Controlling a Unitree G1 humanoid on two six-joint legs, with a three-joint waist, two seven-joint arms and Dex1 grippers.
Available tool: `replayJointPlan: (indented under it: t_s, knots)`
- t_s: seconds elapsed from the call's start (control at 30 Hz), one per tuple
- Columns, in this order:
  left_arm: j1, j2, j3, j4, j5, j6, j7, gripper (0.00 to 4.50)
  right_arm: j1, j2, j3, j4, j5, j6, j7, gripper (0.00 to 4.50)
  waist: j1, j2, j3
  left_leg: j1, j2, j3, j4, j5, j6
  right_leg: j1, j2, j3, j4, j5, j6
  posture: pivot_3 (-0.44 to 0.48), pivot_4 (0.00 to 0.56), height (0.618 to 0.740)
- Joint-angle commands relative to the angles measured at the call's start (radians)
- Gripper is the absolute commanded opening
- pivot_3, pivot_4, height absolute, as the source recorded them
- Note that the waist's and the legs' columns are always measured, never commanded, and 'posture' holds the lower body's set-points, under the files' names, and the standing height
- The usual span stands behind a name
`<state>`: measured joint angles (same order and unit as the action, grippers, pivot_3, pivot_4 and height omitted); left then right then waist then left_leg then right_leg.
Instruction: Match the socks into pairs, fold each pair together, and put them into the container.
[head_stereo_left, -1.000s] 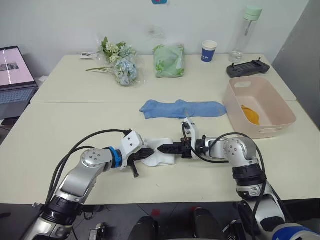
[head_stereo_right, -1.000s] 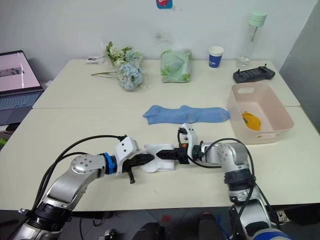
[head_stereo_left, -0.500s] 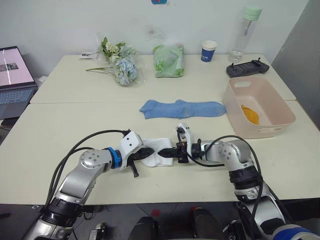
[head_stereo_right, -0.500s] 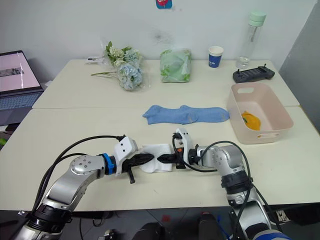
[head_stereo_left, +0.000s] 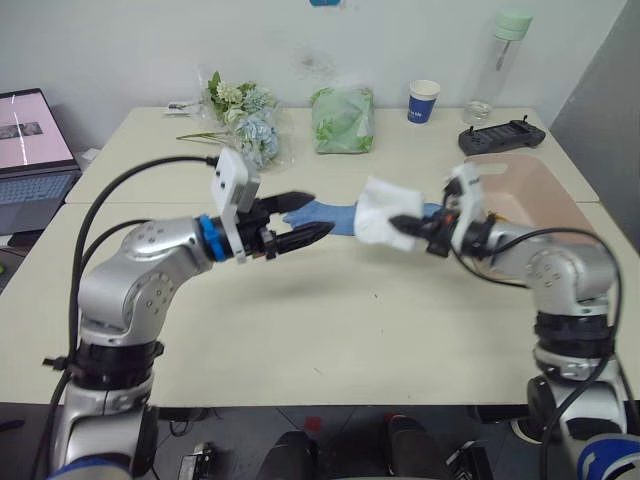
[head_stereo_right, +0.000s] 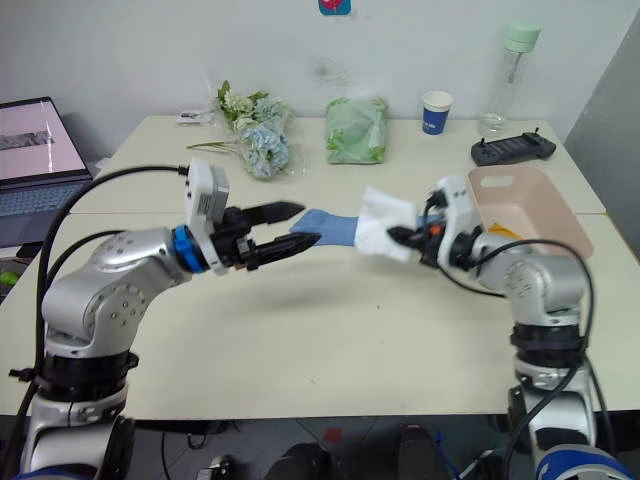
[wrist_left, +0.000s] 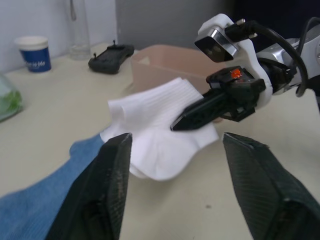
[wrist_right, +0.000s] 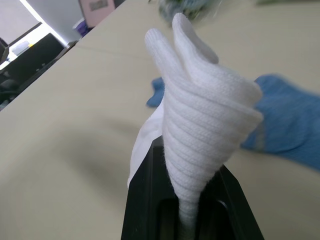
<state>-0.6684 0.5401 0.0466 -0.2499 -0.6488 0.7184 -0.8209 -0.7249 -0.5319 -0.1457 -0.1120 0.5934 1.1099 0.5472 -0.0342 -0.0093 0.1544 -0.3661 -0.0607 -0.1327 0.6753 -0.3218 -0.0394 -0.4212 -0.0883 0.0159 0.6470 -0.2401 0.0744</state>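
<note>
Socks were the business here: the folded white pair (head_stereo_left: 378, 211) hung in the air above the table (head_stereo_left: 330, 330), pinched between the black fingers of the right gripper (head_stereo_left: 408, 226), while the light blue socks (head_stereo_right: 333, 225) lay flat on the table beyond it and a mustard-yellow sock (head_stereo_right: 502, 233) sat in the pink container (head_stereo_right: 530, 195) to the right. The left gripper (head_stereo_left: 305, 233) was raised clear of the table with its fingers spread and holding nothing, pointing toward the white bundle but apart from it.

The step in hand looked like carrying the white pair to the container. To do it well, the right arm would want to keep the pinch firm on the folded layers — the bundle flared loosely above the fingers in the right wrist view — and carry it over the near rim before letting go, low enough that the fold did not spring open. The left arm should hold off from the path.

Much of the container's inside was hidden behind the right arm — whether both yellow socks lay there could not be told — nor could the small dark marks on the white socks be made out.
</note>
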Motion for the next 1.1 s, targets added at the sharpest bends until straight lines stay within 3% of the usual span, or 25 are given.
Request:
replayJointPlan:
  t_s: [0.03,0.13,0.27,0.4,0.5,0.8,0.97,1.1]
  knots:
    - [-0.128,-0.066,-0.059,0.017,0.035,-0.032,0.04,4.49,-0.106,-0.204,-0.012,0.015,-0.139,-0.176,0.037,0.0,0.005,0.0,0.001,-0.001,-0.001,0.001,0.0,0.0,0.0,0.0,0.0,0.0,-0.001,0.0,0.0,0.0,0.15,0.74]
    - [-0.197,-0.126,-0.094,0.064,0.086,-0.073,0.069,4.49,-0.126,-0.363,0.076,0.107,-0.289,-0.361,0.09,0.0,0.008,-0.001,0.001,-0.001,-0.001,0.004,-0.001,0.0,0.0,0.001,0.0,-0.001,-0.004,0.0,0.001,0.0,0.15,0.74]
    - [-0.291,-0.224,-0.115,0.151,0.093,-0.096,0.076,4.49,-0.145,-0.536,0.268,0.35,-0.617,-0.799,0.13,0.0,-0.003,-0.003,0.002,-0.001,0.001,0.01,-0.001,0.0,0.0,0.0,-0.001,0.001,-0.002,0.0,0.002,0.0,0.15,0.74]
    - [-0.32,-0.255,-0.128,0.19,0.119,-0.104,0.09,4.49,-0.187,-0.549,0.339,0.512,-0.74,-1.005,0.156,0.0,-0.02,-0.002,0.002,0.001,0.002,0.013,-0.001,0.0,0.0,0.0,-0.001,0.004,0.0,0.0,0.002,0.0,0.15,0.74]
    - [-0.294,-0.274,-0.168,0.173,0.136,-0.112,0.074,4.49,-0.218,-0.521,0.473,0.672,-0.885,-1.173,0.219,0.0,-0.024,-0.002,0.003,0.002,0.002,0.013,-0.001,0.0,0.0,-0.001,0.0,0.004,0.0,0.0,0.002,0.0,0.15,0.74]
    - [-0.241,-0.296,-0.183,0.128,0.143,-0.107,0.08,4.49,-0.366,-0.411,0.596,1.034,-1.073,-1.397,0.246,0.0,-0.015,-0.001,0.005,0.001,0.001,0.012,0.0,0.0,0.0,-0.001,-0.001,0.004,-0.002,0.0,0.002,0.0,0.15,0.74]
    - [-0.23,-0.273,-0.174,0.133,0.152,-0.112,0.071,4.5,-0.415,-0.407,0.574,1.089,-1.05,-1.434,0.405,1.5,-0.011,-0.001,0.005,0.001,0.001,0.011,0.0,0.0,0.0,0.0,-0.001,0.004,-0.002,0.0,0.002,0.0,0.15,0.74]
    - [-0.228,-0.256,-0.17,0.147,0.158,-0.121,0.059,4.5,-0.478,-0.419,0.544,1.094,-1.008,-1.426,0.575,3.0,-0.017,0.0,0.005,0.001,0.001,0.012,0.0,0.0,0.0,-0.001,-0.001,0.004,-0.002,0.0,0.002,0.0,0.15,0.74]
